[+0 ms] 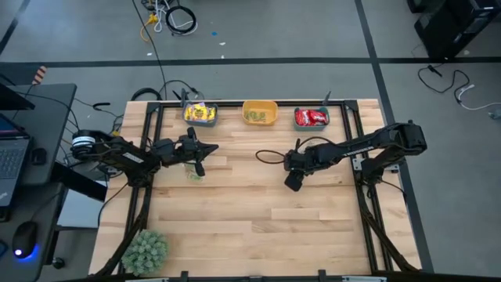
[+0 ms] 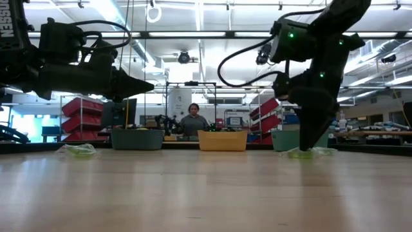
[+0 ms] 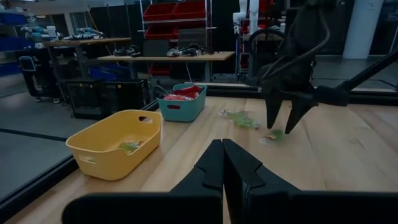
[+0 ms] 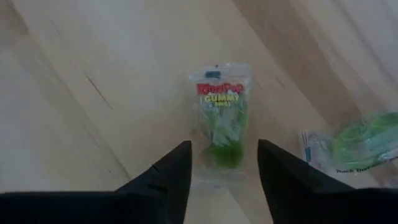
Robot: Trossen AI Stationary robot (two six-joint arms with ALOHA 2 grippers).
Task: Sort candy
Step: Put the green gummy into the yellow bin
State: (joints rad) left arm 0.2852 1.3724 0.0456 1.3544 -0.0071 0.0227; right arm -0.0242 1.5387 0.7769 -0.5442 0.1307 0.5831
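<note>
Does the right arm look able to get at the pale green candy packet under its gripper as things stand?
Probably yes. The right gripper hangs just above the green packet, its fingers open to either side of the packet's near end, with nothing else lying between them. A second green packet lies apart, beside it.

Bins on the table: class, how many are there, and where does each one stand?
3, in a row along the table's far edge: left teal bin, yellow-orange bin in the middle, right teal bin.

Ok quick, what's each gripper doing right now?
Left gripper: shut, empty, raised above the table.
Right gripper: open, straddling a pale green candy packet, not gripping yet.
</note>
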